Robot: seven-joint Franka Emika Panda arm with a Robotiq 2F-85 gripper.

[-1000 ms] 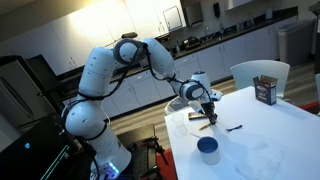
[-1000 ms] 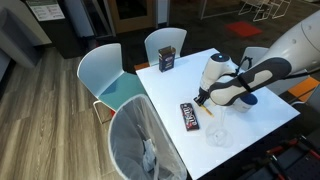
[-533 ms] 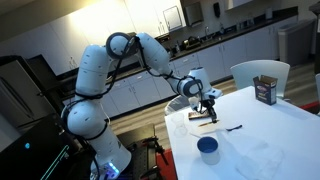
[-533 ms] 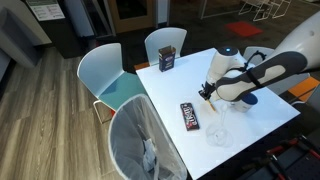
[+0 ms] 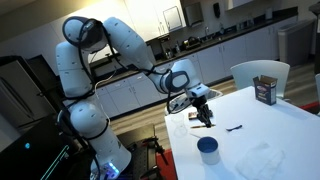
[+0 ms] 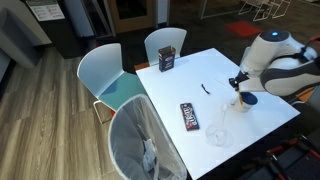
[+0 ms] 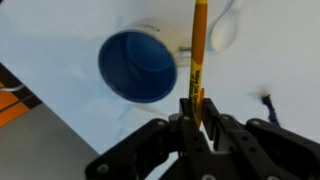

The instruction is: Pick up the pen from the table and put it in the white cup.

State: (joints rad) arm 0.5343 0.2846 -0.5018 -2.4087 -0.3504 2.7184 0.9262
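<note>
Jaws clamped tight on the pen [image 7: 198,45] right now. My gripper [image 7: 197,120] has it pinched near one end, and the rest of the yellowish stick pokes straight out past my fingertips. From the wrist view the white cup [image 7: 140,66] (looks blue from up here tbh) sits just beside the pen, mouth facing up, and the pen isn't in it yet. In an exterior view the white cup [image 5: 208,147] stands near the table [image 5: 285,125] edge closest to the camera, with my gripper a bit behind it, low over the tabletop. A thin black pen [image 5: 234,128] lies flat on the table off to one side, and the brown box [image 5: 265,90] stands upright at the far end, well apart from me. Can make out the yellow pen itself in one of the exterior shots, though small
</note>
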